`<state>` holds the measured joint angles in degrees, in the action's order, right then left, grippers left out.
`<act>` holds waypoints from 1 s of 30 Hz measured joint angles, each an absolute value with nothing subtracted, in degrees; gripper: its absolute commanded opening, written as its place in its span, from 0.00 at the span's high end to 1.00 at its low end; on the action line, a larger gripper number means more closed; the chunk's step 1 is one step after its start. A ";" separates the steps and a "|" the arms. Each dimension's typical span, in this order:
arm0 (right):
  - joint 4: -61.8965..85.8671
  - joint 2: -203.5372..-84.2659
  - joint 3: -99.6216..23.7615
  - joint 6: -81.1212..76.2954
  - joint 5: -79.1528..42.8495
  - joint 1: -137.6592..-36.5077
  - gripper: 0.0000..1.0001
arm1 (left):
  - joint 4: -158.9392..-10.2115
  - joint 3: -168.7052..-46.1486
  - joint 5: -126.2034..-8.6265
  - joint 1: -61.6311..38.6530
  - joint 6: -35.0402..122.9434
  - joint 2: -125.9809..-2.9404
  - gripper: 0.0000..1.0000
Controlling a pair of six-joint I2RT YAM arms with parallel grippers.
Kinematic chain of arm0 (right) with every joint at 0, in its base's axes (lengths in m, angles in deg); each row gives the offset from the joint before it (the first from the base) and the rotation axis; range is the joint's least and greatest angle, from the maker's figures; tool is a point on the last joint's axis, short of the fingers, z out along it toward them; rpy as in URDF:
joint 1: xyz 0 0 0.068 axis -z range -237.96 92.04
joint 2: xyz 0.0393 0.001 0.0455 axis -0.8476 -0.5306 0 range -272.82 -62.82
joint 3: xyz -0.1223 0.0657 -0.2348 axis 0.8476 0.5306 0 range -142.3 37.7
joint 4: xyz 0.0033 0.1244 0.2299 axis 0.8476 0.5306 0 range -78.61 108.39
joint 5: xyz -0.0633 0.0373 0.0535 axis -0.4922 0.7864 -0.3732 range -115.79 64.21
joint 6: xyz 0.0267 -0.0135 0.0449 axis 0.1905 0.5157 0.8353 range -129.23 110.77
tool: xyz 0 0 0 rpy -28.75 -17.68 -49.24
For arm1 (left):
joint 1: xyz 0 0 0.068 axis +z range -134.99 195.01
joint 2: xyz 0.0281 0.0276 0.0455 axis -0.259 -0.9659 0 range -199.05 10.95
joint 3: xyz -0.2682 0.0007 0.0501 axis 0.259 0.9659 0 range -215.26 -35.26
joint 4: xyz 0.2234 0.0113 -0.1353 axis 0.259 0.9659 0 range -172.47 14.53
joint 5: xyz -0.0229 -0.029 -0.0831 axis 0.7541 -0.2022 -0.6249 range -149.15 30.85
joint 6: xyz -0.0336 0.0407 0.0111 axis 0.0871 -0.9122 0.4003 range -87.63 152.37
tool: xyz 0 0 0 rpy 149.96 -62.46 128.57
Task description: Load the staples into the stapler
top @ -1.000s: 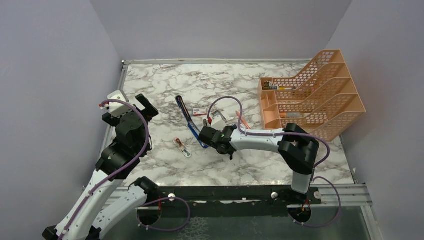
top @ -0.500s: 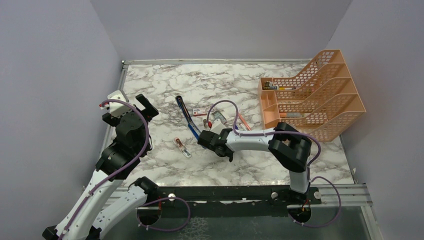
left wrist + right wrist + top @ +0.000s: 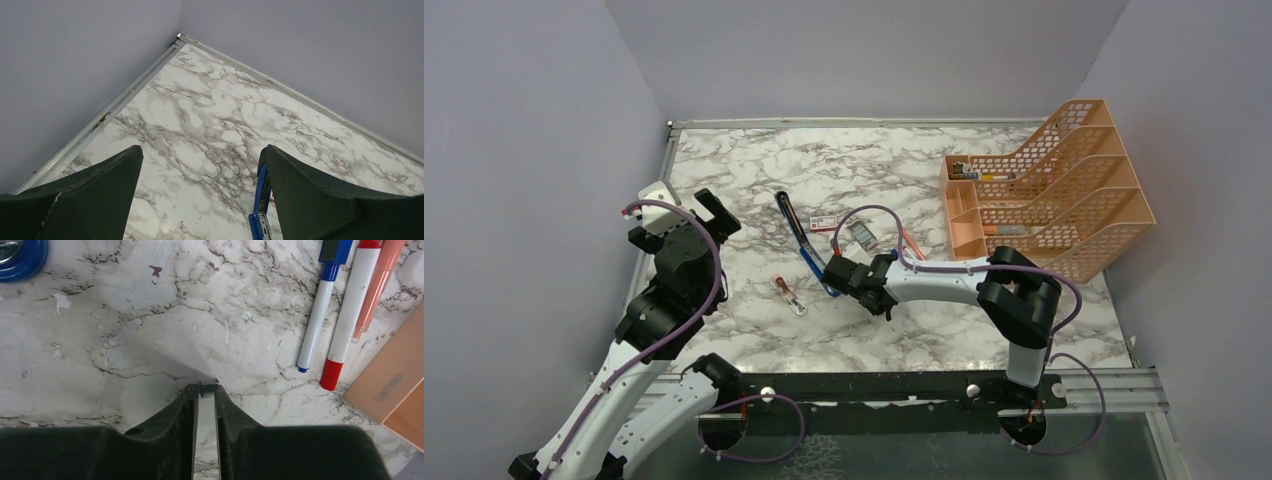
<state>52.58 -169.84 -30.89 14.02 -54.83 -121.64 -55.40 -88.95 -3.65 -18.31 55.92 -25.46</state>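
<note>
The stapler (image 3: pixel 806 245) lies opened out on the marble, its dark part reaching back and its blue part (image 3: pixel 261 205) coming forward. My right gripper (image 3: pixel 838 272) hovers low just right of the stapler's near blue end (image 3: pixel 19 259). It is shut on a small grey strip of staples (image 3: pixel 209 388) held at the fingertips. The red-and-white staple box sleeve (image 3: pixel 823 222) and its grey tray (image 3: pixel 861 234) lie just behind. My left gripper (image 3: pixel 200 155) stands open and empty, raised at the table's left side (image 3: pixel 676 222).
A blue-capped pen (image 3: pixel 320 305), a red-capped pen (image 3: pixel 350 315) and an orange pen (image 3: pixel 377 287) lie right of my right fingers, beside the orange file rack's front corner. An orange mesh file rack (image 3: pixel 1049 190) fills the back right. A small red-and-silver item (image 3: pixel 788 294) lies left of the stapler.
My right wrist shifted slightly beside the stapler's near end. The left arm has not moved.
</note>
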 measured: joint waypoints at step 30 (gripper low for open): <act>48.10 -161.32 -27.35 14.67 -36.91 -109.97 0.49 | -55.42 -88.80 -4.72 -18.31 55.94 -26.42 0.07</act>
